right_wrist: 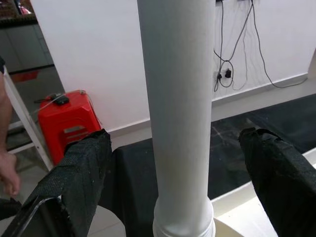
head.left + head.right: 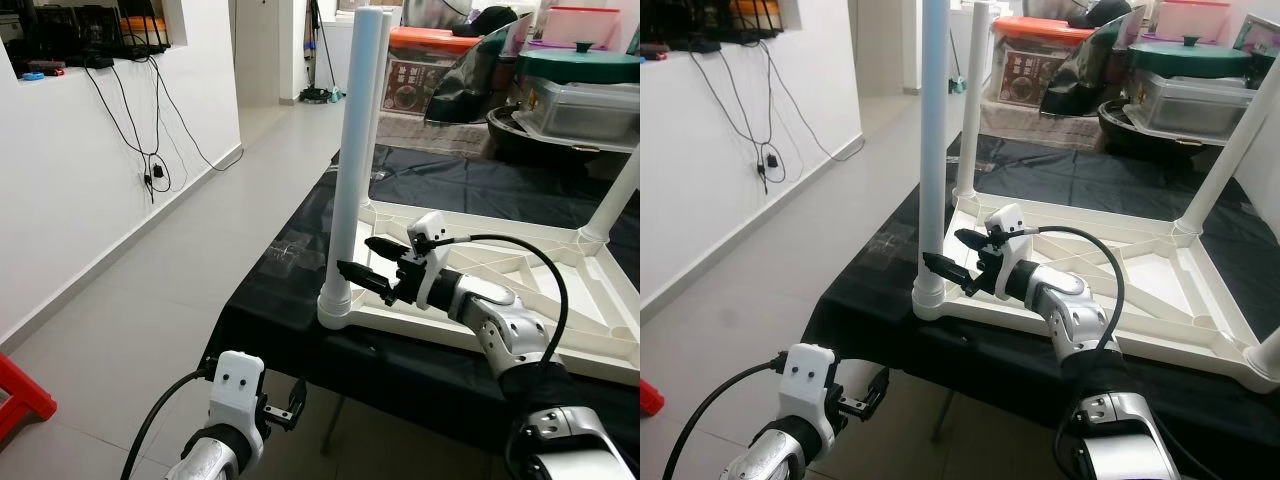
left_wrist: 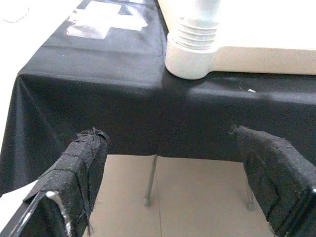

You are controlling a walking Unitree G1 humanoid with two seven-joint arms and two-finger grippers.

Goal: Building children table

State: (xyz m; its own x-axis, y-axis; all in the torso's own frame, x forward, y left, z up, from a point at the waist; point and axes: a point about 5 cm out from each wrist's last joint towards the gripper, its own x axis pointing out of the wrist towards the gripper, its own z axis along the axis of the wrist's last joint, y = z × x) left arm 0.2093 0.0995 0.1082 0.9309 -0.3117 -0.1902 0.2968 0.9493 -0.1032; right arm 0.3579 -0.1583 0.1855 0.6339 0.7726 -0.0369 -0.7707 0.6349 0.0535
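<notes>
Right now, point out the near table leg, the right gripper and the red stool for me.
near table leg (image 2: 352,180), left eye view, middle of the upright white tube.
right gripper (image 2: 362,262), left eye view, midway between its black fingertips, beside the leg.
red stool (image 1: 66,126), right wrist view, its front face.

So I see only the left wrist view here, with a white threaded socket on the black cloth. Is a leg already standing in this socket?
Observer: Yes, a tall white leg stands upright in that corner socket of the upside-down table.
Operator: Where is the right gripper?
Observer: The right gripper is beside the low part of that leg, fingers open, one on each side, not touching it.
Operator: Are other legs mounted?
Observer: At least two more: one at the far corner and one on the robot's right.
</notes>
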